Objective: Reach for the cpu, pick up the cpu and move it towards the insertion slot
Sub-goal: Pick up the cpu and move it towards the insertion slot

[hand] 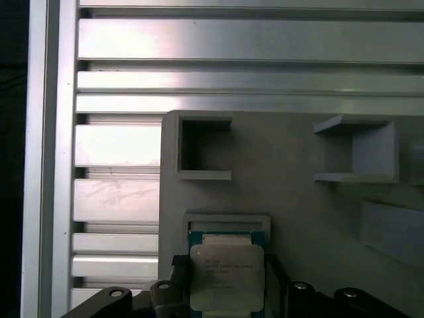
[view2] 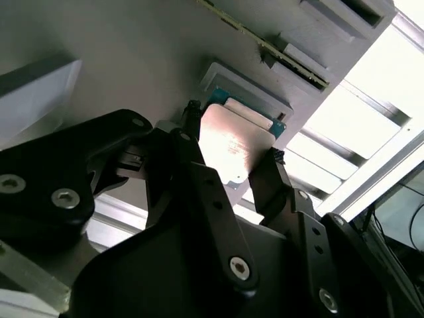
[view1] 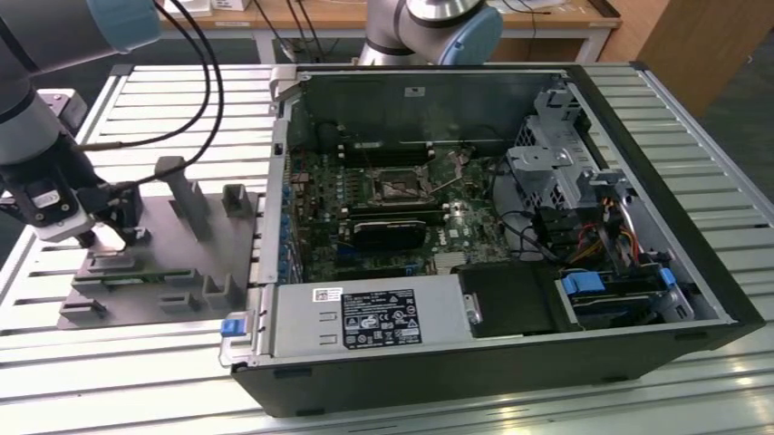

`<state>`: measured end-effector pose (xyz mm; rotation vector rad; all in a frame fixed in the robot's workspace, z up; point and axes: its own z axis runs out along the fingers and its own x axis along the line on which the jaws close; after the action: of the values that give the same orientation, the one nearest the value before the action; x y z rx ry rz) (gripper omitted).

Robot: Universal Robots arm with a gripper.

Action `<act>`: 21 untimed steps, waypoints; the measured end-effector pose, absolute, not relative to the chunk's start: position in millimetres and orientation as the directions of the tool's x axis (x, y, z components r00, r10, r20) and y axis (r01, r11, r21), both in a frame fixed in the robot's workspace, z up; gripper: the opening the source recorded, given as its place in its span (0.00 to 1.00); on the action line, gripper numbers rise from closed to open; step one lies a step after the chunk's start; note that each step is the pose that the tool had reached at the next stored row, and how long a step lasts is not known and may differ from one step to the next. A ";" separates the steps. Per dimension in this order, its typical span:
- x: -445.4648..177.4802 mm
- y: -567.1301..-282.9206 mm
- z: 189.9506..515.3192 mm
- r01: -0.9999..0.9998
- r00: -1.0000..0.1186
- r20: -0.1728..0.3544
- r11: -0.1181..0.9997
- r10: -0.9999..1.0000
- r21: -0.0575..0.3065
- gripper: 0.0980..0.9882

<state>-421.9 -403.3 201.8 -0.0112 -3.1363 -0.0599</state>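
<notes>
While the slot (view1: pixel 396 184) lies well apart inside the open case (view1: pixel 400 91), the jaws grip the cpu (view2: pixel 232 142) by two opposite edges, at its recess in the grey fixture (view1: pixel 169 237) on the desk (view1: pixel 145 367).

fixture (view1: pixel 169 249) on table (view1: pixel 121 362), exterior view's left | case (view1: pixel 484 367) just right of it | insertion slot (view1: pixel 397 186) inside case | cpu (hand: pixel 227 278) over fixture, clamped in gripper (view1: pixel 107 240)
</notes>
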 end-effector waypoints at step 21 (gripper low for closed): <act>-421.9 -403.2 218.5 0.007 -1.000 0.005 0.999 0.007 0.038 0.50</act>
<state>-421.9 -403.2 218.5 -0.0112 -3.1363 -0.0597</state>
